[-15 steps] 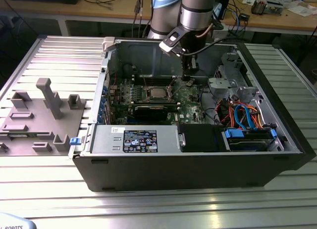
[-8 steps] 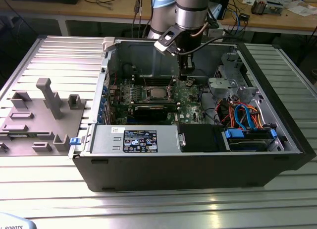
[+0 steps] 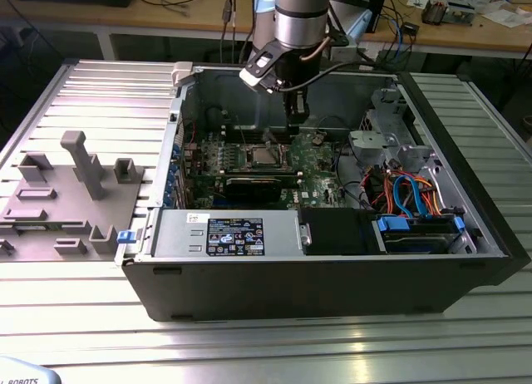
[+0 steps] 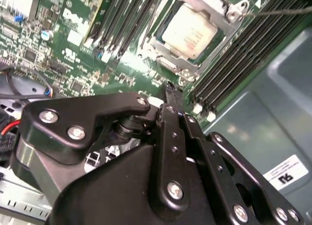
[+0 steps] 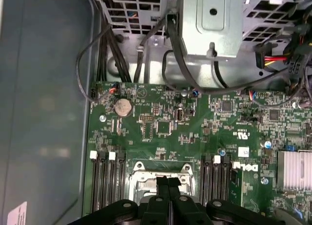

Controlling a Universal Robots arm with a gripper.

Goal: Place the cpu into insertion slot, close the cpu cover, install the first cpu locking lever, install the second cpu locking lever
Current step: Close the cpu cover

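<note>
The cpu (image 4: 189, 32) lies in the insertion slot (image 3: 265, 156), its silvery top face showing. The cpu cover (image 4: 168, 65) lies flat around it as a metal frame. A thin locking lever rod (image 4: 280, 11) runs off from the cover's tab. In both wrist views my gripper (image 4: 169, 87) is shut with nothing between its black fingers. Its tips hover a short way above the board, just beside the slot's edge (image 5: 161, 167). In the exterior view the gripper (image 3: 297, 118) hangs inside the open computer case, a little behind the slot.
Long black memory slots (image 4: 234, 64) flank the socket on both sides. A black expansion card (image 3: 249, 185), the power supply (image 3: 224, 234) and a drive cage with cables (image 3: 407, 201) crowd the case. A grey parts fixture (image 3: 79, 184) stands on the table at the exterior view's left.
</note>
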